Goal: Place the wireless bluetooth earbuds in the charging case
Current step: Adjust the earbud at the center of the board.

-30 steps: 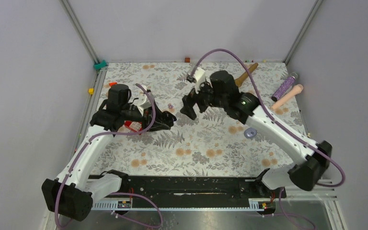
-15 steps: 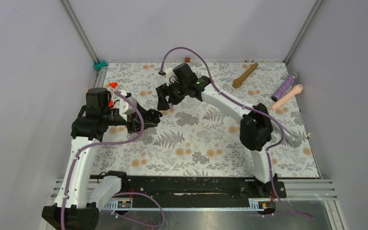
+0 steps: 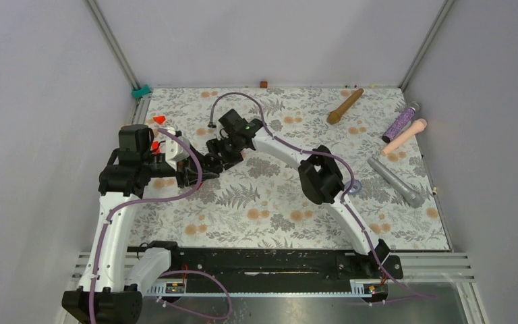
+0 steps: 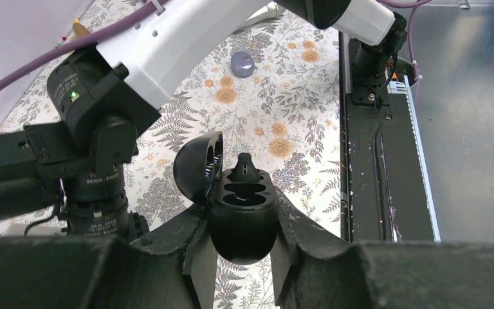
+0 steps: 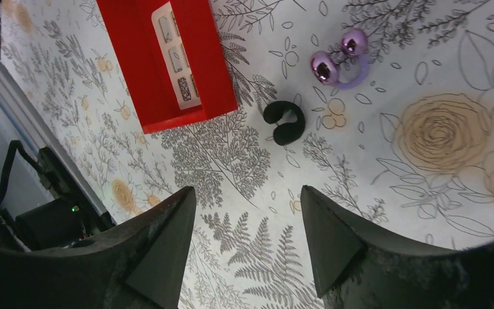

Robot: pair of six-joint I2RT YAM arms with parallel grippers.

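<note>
Spreading beneath everything, the floral surface (image 5: 264,193) bore a red tray (image 5: 135,64), the right gripper (image 5: 247,238) hung released above it, the left gripper (image 4: 241,251) clenched the open black charging case (image 4: 241,215), and the black earbuds (image 5: 284,122) and purple earbuds (image 5: 338,56) lay on the surface near the tray.

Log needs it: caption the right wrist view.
Open right gripper above small black earbuds, shiny pale purple earbuds and a red tray.

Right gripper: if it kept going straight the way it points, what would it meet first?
Probably the black earbuds lying on the floral table cover, just ahead of the open right gripper. Depth is unclear, so it may touch bare cover first.
</note>
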